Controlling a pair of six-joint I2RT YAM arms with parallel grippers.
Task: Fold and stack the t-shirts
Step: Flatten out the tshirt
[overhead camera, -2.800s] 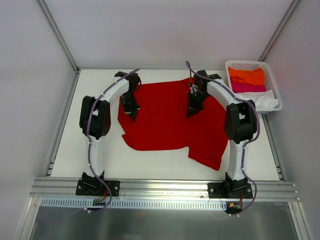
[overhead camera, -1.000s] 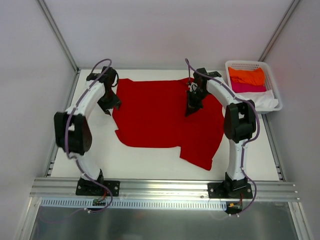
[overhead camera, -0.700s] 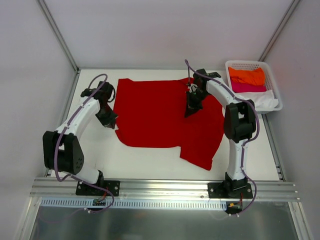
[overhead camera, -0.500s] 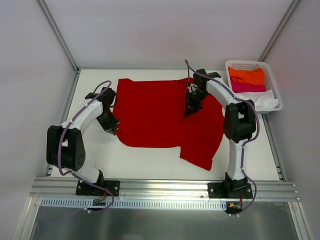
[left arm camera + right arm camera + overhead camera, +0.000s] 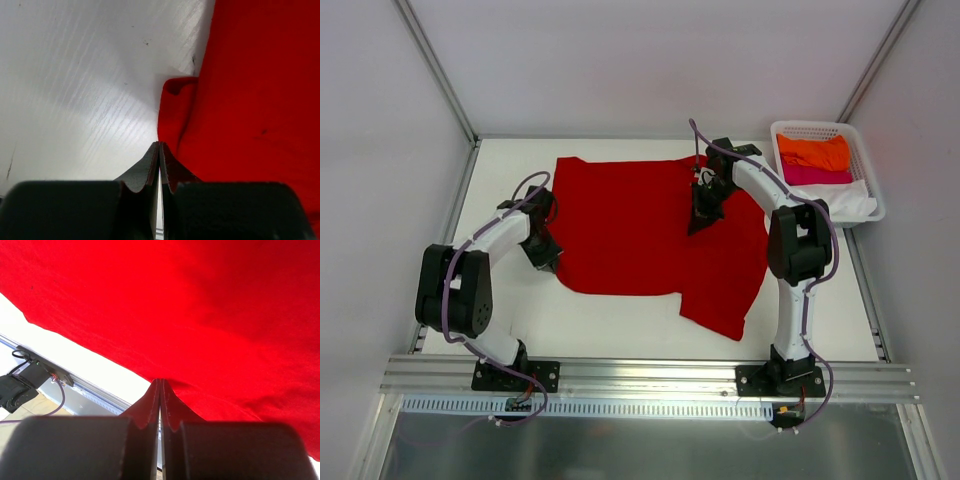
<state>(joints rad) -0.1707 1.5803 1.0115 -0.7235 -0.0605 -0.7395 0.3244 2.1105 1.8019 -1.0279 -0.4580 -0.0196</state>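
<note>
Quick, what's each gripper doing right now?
Left gripper: jaws shut at the edge of the red t-shirt; grip unclear.
Right gripper: jaws shut, empty above the red t-shirt.

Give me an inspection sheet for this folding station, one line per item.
Surface: white table, faint scuffs in the left wrist view.
Job's things: red t-shirt spread out, left edge curled over; orange t-shirt, magenta t-shirt and white t-shirt piled in the basket, far right corner.
Clutter: nothing seen.
End effectors: left end effector shut at the red shirt's left edge, grip unclear; right end effector shut, empty above the cloth.
Cables: purple cables run along both arms.
Surroundings: white walls; metal rail at the near edge.
</note>
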